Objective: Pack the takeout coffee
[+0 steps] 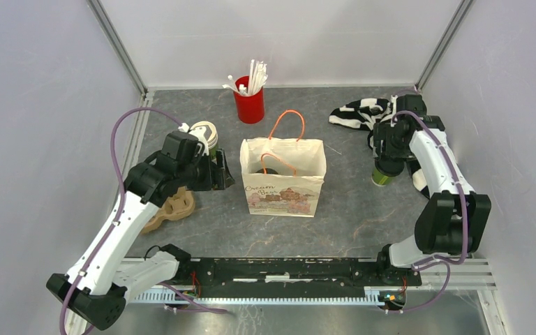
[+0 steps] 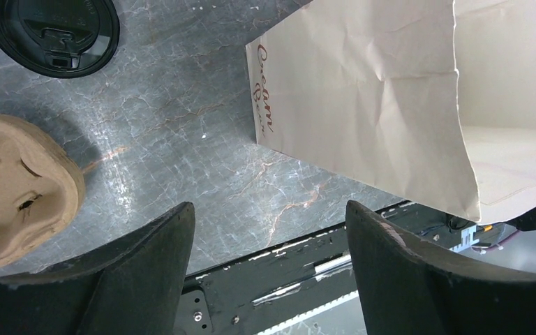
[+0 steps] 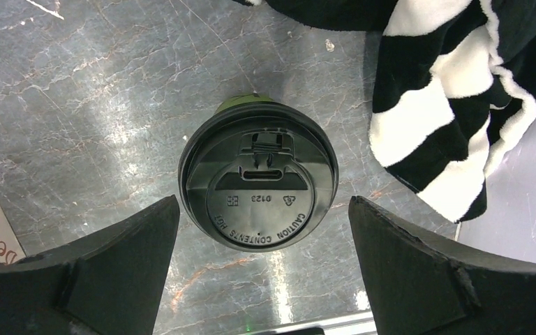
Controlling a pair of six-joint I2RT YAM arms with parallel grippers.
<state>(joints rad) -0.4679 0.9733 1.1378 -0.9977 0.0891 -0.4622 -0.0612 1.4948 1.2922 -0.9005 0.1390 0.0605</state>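
Note:
A green paper cup with a round black lid (image 3: 258,185) stands on the grey table, and in the top view this takeout coffee (image 1: 382,179) is at the right. My right gripper (image 3: 264,199) hangs open straight above it, a finger on either side of the lid and clear of it. The paper bag (image 1: 283,192) stands open mid-table with a dark round shape (image 1: 271,169) inside that I cannot identify. My left gripper (image 2: 271,206) is open and empty beside the bag's left wall (image 2: 363,91). A black lid (image 2: 50,31) shows behind it; what is under it is hidden.
A brown cardboard cup carrier (image 2: 14,192) lies left of the left gripper. Lidless green cups (image 1: 204,132) stand stacked behind the left arm. A red cup of white sticks (image 1: 249,105) is at the back. A black-and-white striped cloth (image 3: 433,118) lies right of the lidded cup.

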